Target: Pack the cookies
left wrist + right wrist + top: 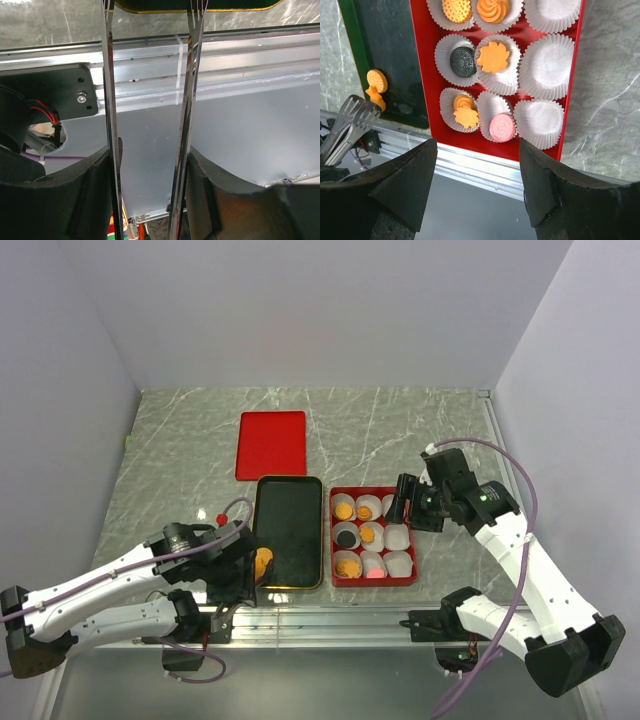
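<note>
Left gripper [150, 160] clamps the steel tongs [111, 75], blades apart. To lift cleanly, straddle just one of the two orange cookies [376, 86] and squeeze gently; they lie just beside the tong tips, in the black tray's [395, 50] near-left corner. Right gripper [477, 165] hangs open above the red box [422, 65].

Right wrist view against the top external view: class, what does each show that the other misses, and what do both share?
Only the right wrist view shows the stamped pattern on the black cookie and the slotted tips of the tongs. Only the top external view shows the red lid beyond the trays. Both show the red tray of paper cups, the pink cookie and the dark tray.
</note>
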